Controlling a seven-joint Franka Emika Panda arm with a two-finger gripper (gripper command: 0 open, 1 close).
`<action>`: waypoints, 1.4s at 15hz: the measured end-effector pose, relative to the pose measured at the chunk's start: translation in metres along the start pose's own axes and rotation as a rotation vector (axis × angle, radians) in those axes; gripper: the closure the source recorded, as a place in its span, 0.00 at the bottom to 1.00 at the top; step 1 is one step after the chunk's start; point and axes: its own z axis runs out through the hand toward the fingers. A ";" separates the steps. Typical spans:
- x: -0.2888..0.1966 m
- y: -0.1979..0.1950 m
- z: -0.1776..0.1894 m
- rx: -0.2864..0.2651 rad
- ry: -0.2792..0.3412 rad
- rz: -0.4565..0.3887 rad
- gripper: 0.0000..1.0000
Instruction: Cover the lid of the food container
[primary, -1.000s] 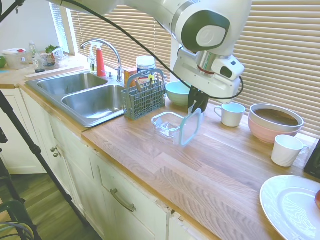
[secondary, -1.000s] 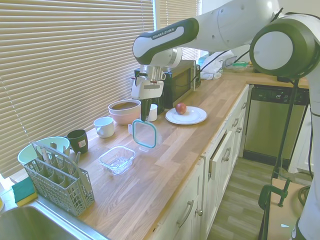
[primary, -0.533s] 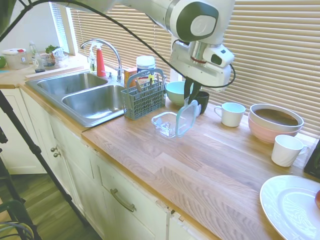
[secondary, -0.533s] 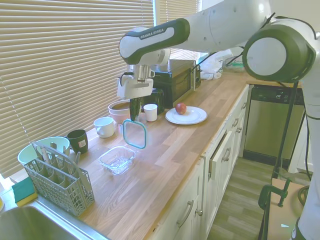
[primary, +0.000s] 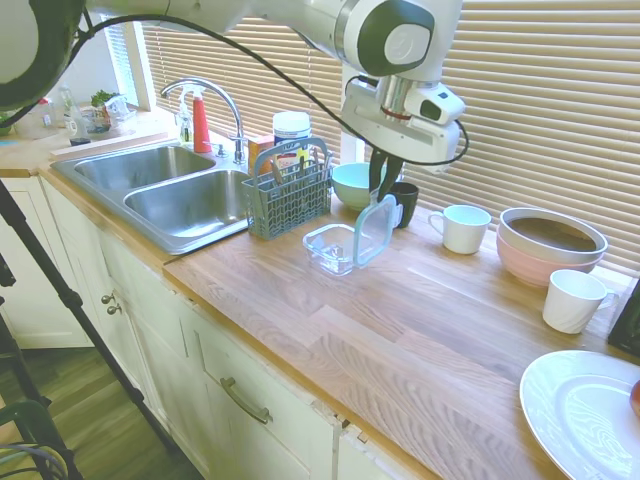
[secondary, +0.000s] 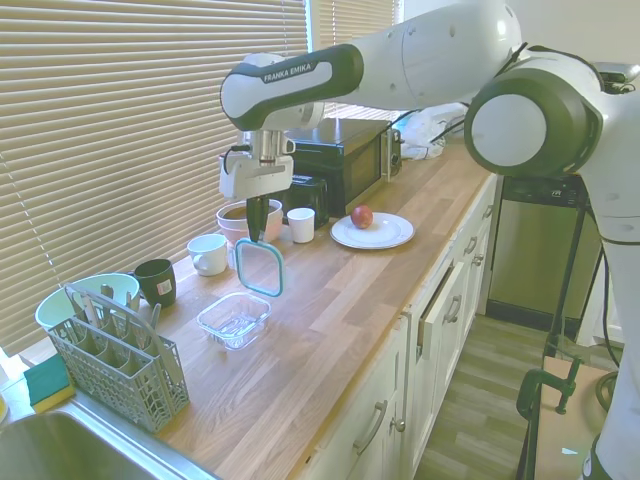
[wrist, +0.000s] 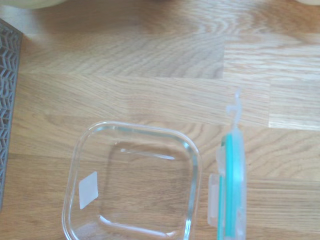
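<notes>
The lid, clear with a teal rim, hangs upright on edge from my gripper, whose fingers are shut on its top edge. The second exterior view shows the same lid under the gripper. The food container, a small clear square dish, sits open on the wooden counter, just left of the lid. From the other side the container lies below and left of the lid. In the wrist view the container is close beside the edge-on lid.
A grey cutlery basket stands left of the container, beside the sink. Behind are a mint bowl, dark mug and white cup. A pink bowl, another white cup and a white plate are to the right.
My gripper has carried the lid a little toward the window. The lid still hangs right beside the dish.
</notes>
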 end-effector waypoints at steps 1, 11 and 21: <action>-0.002 -0.004 0.000 -0.003 0.002 -0.002 1.00; -0.049 -0.073 0.019 -0.069 0.025 -0.048 1.00; -0.086 -0.120 0.062 -0.118 0.020 -0.066 1.00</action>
